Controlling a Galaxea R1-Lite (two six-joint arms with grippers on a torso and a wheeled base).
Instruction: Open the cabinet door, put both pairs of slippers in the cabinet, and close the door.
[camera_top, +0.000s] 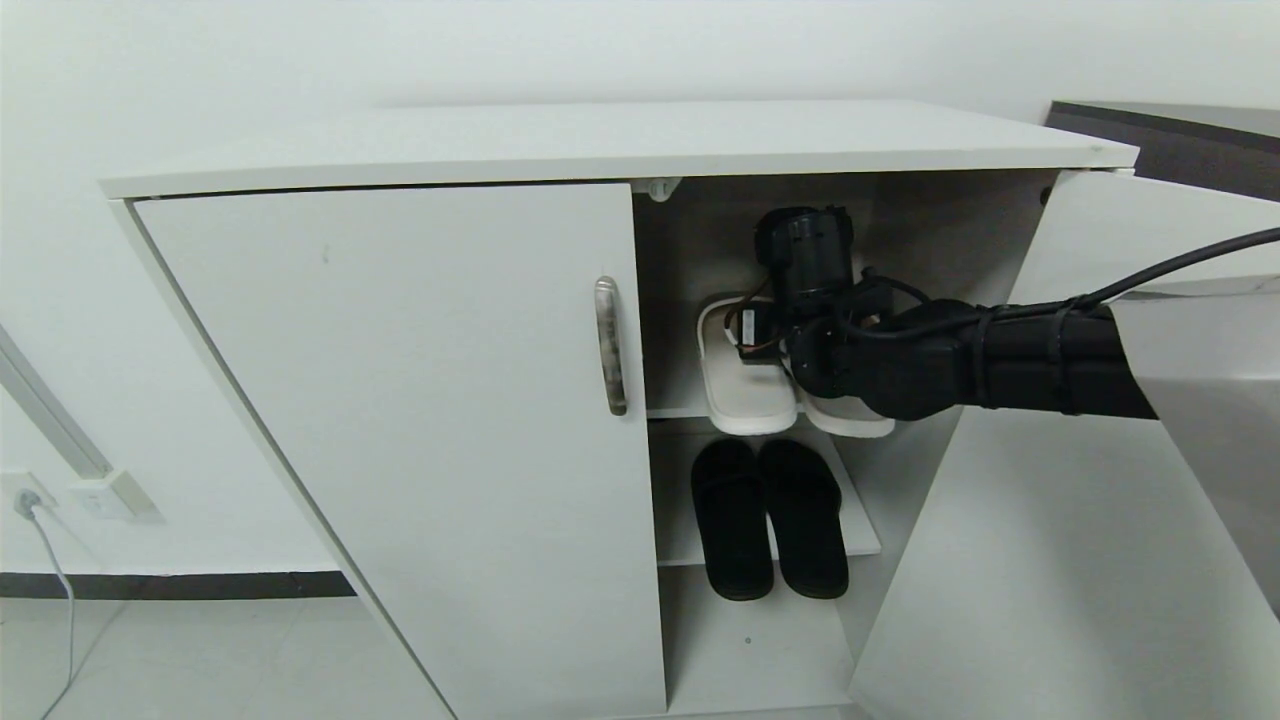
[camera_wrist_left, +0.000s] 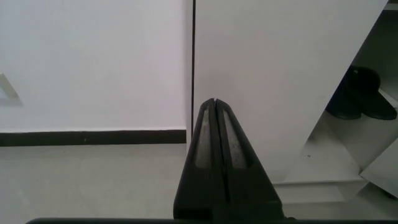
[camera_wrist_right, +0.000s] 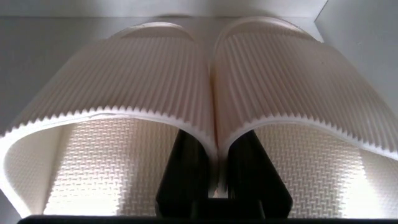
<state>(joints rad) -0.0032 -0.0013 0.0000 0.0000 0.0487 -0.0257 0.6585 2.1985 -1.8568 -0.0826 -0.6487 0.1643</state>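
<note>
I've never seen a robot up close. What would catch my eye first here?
A black robot arm is stretched into the open right half of a white cabinet. Its gripper pinches the white slippers together on the upper shelf. Just below, the black slippers lie side by side on the next shelf, beside the closed left door.

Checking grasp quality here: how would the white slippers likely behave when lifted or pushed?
The white slippers look light: one right pincer grips both by their adjoining strap edges. Their ribbed straps hold an arch, so probably springy foam, not floppy. Flat soles suggest they would sit steady on the upper shelf, not tip or roll.
</note>
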